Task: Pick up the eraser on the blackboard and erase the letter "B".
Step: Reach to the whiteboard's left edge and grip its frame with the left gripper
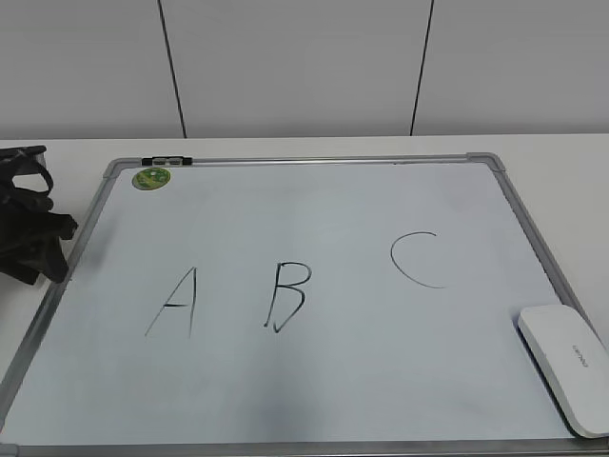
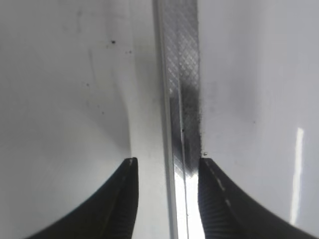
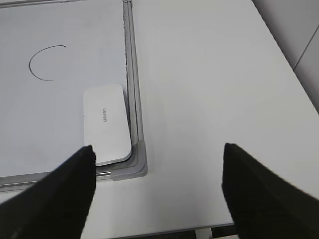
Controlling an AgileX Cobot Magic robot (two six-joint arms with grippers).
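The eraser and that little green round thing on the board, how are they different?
The eraser is a white rounded-rectangular block with small grey print; the green magnet is a small round disc with a pattern too small to read. The eraser is much larger than the magnet. The eraser lies at the board's near right corner against the frame; the magnet sits at the far left corner. Both rest on the whiteboard, and neither gripper touches them.
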